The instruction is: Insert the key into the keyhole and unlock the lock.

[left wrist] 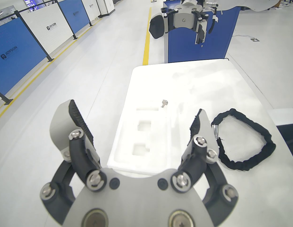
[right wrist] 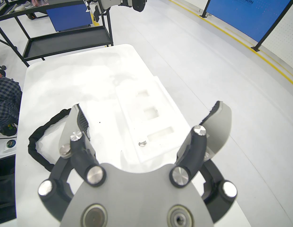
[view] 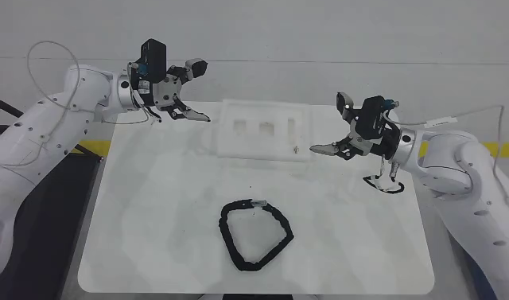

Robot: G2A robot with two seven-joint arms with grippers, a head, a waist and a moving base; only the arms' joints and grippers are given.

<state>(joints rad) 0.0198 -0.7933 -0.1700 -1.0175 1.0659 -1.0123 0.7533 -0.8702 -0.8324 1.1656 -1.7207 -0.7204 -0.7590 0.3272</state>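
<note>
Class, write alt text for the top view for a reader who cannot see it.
A black chain lock lies looped near the front of a white table, with a small key on a white foam tray behind it. The left gripper and right gripper hover open at opposite ends of the tray.

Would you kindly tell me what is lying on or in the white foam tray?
A small key lies on top of the tray, beside its long cutout. The three cutouts look empty, though their walls hide part of each floor.
</note>
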